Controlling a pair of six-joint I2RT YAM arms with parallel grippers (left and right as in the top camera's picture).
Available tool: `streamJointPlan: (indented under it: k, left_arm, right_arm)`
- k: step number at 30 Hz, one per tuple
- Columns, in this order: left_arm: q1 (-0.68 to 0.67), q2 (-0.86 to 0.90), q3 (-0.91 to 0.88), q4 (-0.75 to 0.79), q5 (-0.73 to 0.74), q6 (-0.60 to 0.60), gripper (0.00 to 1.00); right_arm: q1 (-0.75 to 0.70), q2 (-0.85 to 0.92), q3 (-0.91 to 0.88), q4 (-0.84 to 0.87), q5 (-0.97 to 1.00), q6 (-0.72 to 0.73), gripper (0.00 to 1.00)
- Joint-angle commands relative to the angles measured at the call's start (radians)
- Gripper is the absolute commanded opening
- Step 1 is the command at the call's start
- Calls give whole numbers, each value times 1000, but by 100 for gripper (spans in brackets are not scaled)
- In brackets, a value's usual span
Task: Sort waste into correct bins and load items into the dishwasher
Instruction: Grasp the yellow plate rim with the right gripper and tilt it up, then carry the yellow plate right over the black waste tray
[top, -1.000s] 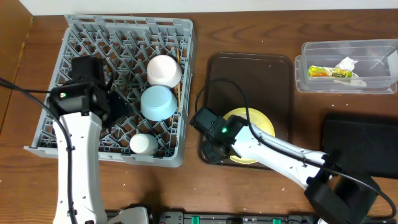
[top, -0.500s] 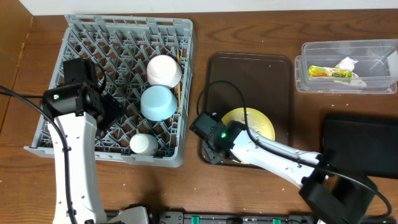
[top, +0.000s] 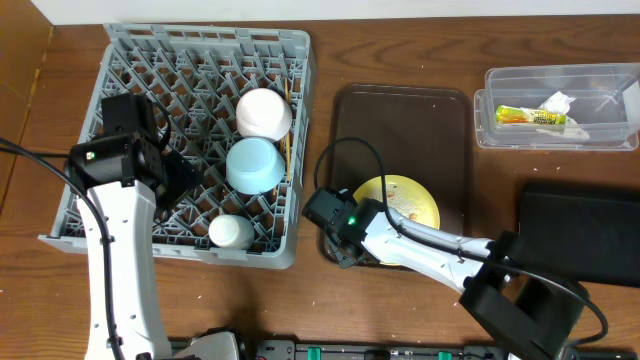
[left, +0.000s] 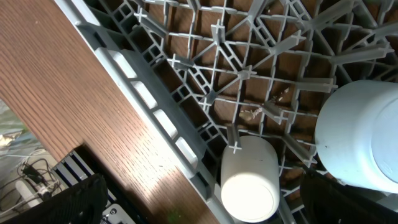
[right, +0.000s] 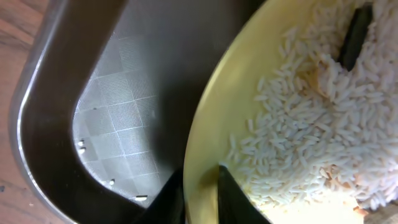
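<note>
Overhead: right pincer sits at the yellow plate's rim on the brown tray.
Left wrist: left pincer gapes wide and empty, with the white cup beneath it.
Right wrist: its fingers nip the plate's rim between them, and rice lies just ahead.
We judge this to be the plate pickup. The next move calls for a level lift, then dumping the rice before racking.

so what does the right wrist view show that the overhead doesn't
only right wrist: rice grains heaped on the yellow plate, and the right hand pinching its rim. only overhead: the grey rack holding the white bowl, blue bowl and cup, the clear tub with wrapper and tissue, and the black bin. both: the plate sitting on the brown tray.
</note>
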Motion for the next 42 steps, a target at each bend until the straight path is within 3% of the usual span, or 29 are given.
streamJointPlan:
  k: [1,8,16,42]
  left_arm:
    - [4,0,3,-3,-20,10,100]
    - [4,0,3,-3,-20,10,100]
    - [4,0,3,-3,-20,10,100]
    - [4,0,3,-3,-20,10,100]
  right_arm:
    - [8,19,-3,2,-2,8,1]
    - [7,18,23,-20,3,7,1]
    - [6,18,76,-109,224,4,1]
    - [6,18,133,-219,488,-2,1]
